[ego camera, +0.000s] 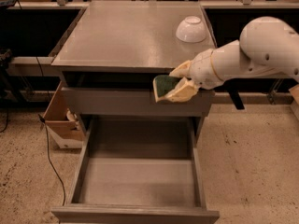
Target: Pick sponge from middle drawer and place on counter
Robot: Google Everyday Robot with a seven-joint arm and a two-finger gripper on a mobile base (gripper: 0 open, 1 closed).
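My gripper (pixel 174 85) is shut on the sponge (pixel 164 86), whose dark green face shows above a yellow base. I hold it in the air in front of the cabinet's upper drawer front, just below the front edge of the counter (pixel 126 36). The middle drawer (pixel 140 181) stands pulled out below, and its grey floor is bare. My white arm (pixel 252 50) reaches in from the right.
A white bowl (pixel 191 29) sits upside down at the counter's back right. A cardboard box (pixel 60 118) stands on the floor left of the cabinet, with a cable beside it. Dark shelving runs behind the cabinet.
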